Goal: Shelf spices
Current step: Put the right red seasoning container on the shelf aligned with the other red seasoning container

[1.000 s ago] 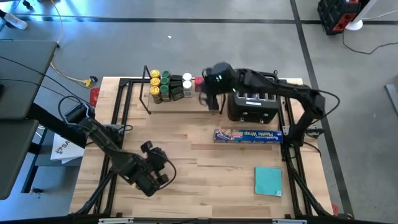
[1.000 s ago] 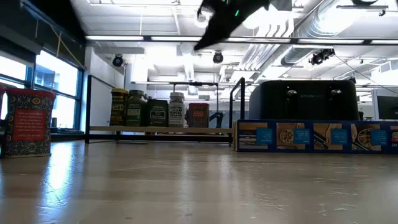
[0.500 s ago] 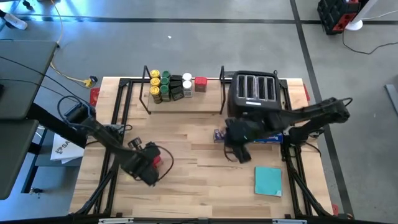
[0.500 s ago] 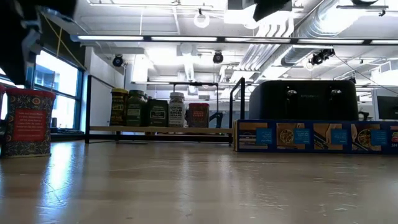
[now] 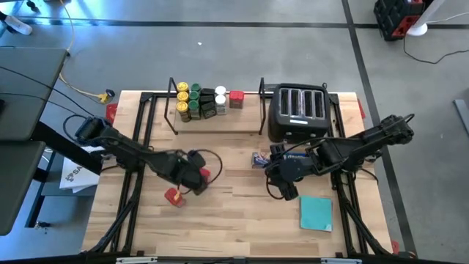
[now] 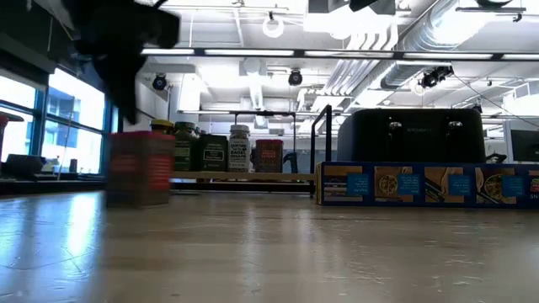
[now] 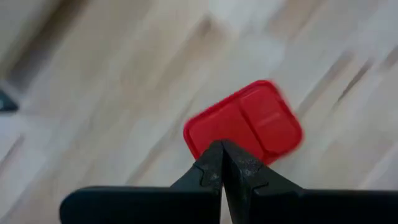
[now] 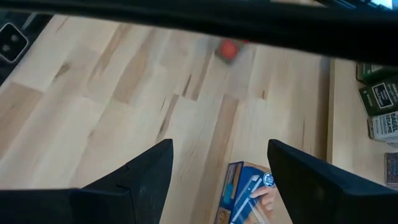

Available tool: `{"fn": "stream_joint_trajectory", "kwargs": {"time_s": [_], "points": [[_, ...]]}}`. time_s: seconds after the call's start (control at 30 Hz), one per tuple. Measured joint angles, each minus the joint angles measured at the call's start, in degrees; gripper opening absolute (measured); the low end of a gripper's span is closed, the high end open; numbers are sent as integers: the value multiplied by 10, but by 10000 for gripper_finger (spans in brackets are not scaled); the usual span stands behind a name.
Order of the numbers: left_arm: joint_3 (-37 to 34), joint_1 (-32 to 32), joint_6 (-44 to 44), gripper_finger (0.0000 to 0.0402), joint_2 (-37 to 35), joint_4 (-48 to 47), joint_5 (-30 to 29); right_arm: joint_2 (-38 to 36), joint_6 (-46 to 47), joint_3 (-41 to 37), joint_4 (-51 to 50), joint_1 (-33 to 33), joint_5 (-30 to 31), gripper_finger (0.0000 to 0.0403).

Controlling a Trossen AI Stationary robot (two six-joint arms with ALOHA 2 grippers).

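A red square tin [image 5: 206, 174] stands on the table's middle left and is blurred in the low view [image 6: 139, 168]. My left gripper [image 5: 198, 173] is shut, and its tips [image 7: 222, 149] are at the tin's red lid [image 7: 249, 121]. A second red square thing [image 5: 174, 196] lies nearer the near edge. The shelf [image 5: 216, 121] at the far edge holds several jars and one red tin [image 6: 269, 156] on its wooden floor [image 6: 219, 175]. My right gripper [image 5: 282, 185] hovers open [image 8: 217, 186] by the blue box's left end. My left gripper has its shut fingertips [image 7: 214, 158] against the near rim of the red tin's lid [image 7: 205, 134], slanting down from the table's left. Nothing lies between the fingers. The tin stands upright on the table.
A black four-slot toaster [image 5: 299, 114] stands right of the shelf. The long blue wrap box [image 5: 293, 159] lies in front of it. A teal square [image 5: 316, 213] lies near the right near corner. Bare wood lies between the two arms [image 5: 234, 191].
My right gripper drew back from the shelf's right part toward the near edge, to the blue box's left end. My left gripper moved toward the far edge. The red tin slid the same way with it, and the second red square came into view.
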Motion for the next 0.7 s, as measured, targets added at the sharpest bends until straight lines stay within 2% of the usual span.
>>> {"fn": "stream_joint_trajectory", "kwargs": {"time_s": [0.13, 0.23, 0.37, 0.5, 0.6, 0.7], "points": [[10, 8, 18, 0, -31, 43, -45, 1, 6, 0, 22, -3, 0, 256], [12, -3, 18, 0, -61, 48, -69, 2, 15, -26, 107, -8, 0, 256], [12, -38, -23, 0, -98, 33, -80, 6, -11, -114, 297, -21, -28, 256], [12, -91, -75, 0, -123, 19, -115, 40, -69, -199, 548, -41, -73, 256], [12, -127, -121, 0, -127, -1, -144, 98, -11, -196, 677, -65, -73, 256], [12, -153, -161, 0, -127, -27, -161, 173, -10, -133, 658, -86, -73, 258]]}}
